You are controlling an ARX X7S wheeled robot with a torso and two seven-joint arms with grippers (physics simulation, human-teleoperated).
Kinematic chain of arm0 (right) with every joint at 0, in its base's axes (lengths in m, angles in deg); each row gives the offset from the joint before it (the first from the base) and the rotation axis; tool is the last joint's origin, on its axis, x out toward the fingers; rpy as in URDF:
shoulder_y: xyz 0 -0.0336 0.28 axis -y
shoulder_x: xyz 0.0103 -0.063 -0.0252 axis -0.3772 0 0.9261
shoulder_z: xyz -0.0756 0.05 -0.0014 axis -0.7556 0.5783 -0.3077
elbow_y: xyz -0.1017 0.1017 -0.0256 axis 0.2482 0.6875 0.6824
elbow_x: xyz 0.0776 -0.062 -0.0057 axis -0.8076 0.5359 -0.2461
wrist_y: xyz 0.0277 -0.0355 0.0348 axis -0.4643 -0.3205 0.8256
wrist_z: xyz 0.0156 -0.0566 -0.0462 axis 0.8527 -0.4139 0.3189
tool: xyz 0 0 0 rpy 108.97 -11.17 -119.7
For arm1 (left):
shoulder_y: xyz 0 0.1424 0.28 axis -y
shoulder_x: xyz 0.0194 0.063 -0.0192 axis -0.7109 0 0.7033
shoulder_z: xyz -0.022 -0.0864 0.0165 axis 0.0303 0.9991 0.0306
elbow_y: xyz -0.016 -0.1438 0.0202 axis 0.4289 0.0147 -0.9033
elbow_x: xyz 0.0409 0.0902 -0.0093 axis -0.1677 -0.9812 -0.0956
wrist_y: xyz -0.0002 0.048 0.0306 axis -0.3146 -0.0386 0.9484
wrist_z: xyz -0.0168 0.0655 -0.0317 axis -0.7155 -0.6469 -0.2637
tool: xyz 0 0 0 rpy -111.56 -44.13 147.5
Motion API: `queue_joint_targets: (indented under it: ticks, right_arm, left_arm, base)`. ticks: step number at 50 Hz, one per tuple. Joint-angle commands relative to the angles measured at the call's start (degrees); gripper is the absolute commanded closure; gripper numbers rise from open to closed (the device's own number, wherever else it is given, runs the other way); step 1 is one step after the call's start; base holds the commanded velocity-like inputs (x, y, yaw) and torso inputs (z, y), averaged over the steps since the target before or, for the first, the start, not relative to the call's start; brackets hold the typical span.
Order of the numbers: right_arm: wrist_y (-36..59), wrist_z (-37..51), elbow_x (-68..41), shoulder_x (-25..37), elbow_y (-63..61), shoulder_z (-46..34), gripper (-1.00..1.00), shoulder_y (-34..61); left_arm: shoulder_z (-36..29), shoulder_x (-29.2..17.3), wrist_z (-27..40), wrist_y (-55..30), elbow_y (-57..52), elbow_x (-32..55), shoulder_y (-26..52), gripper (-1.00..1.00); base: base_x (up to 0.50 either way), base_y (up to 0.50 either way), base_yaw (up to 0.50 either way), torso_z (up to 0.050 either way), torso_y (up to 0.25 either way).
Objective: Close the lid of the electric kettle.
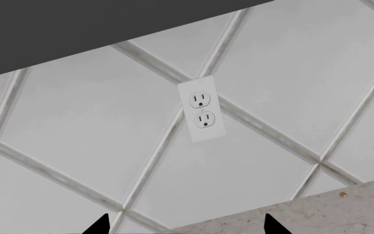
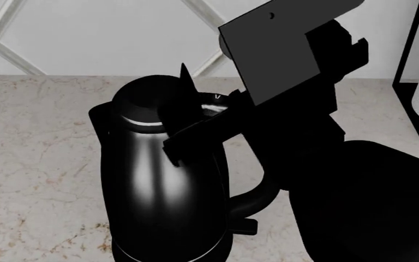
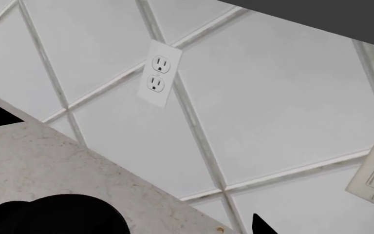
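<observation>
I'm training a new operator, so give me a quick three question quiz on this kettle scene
1. True or false: the right gripper is over the top of the electric kettle.
2. What hangs on the tiled wall in both wrist views? A) clock B) wall outlet C) shelf
3. The kettle stands on a marble ____.

Key: 1 true; 2 B; 3 countertop.

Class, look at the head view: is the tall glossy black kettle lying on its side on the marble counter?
No. The tall glossy black kettle stands upright on the beige marble counter, with its round top uppermost.
</observation>
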Motion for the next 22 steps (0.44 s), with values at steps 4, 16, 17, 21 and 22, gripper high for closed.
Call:
queue_joint_targets:
  ticks: [4, 16, 17, 21, 22]
  right_arm:
    - [1.57, 1.78, -1.64, -1.98, -0.19, -0.87, -1.00, 3.20]
    - [11.35, 17.84, -22.21, -2.35, -4.23, 14.60, -1.00, 11.22]
    - [11.59, 20.06, -25.07, -2.24, -4.52, 15.39, -1.00, 11.18]
    - [10.36, 29.02, -35.61, -0.34, -6.42, 16.36, -1.00, 9.92]
    - [9.57, 31.29, -38.14, 0.55, -7.44, 16.38, -1.00, 9.17]
  left_arm:
    - [0.55, -0.97, -0.13, 1.29, -0.27, -0.15, -1.41, -1.00]
    - [0.27, -0.84, 0.09, 1.91, -0.12, -0.20, -1.71, -1.00]
    - [0.20, -0.83, 0.17, 1.84, -0.11, -0.16, -1.63, -1.00]
    - [0.05, -0.74, 0.46, 1.54, -0.14, 0.27, -1.21, -1.00]
    - [-0.03, -0.65, 0.51, 1.55, -0.09, 0.30, -1.11, -1.00]
  base:
    - [0.00, 0.00, 0.00, 0.000, 0.000]
    - [0.00, 0.00, 0.00, 0.000, 0.000]
    - [0.00, 0.00, 0.00, 0.000, 0.000]
    - [0.00, 0.00, 0.00, 0.000, 0.000]
    - [0.00, 0.00, 0.00, 0.000, 0.000]
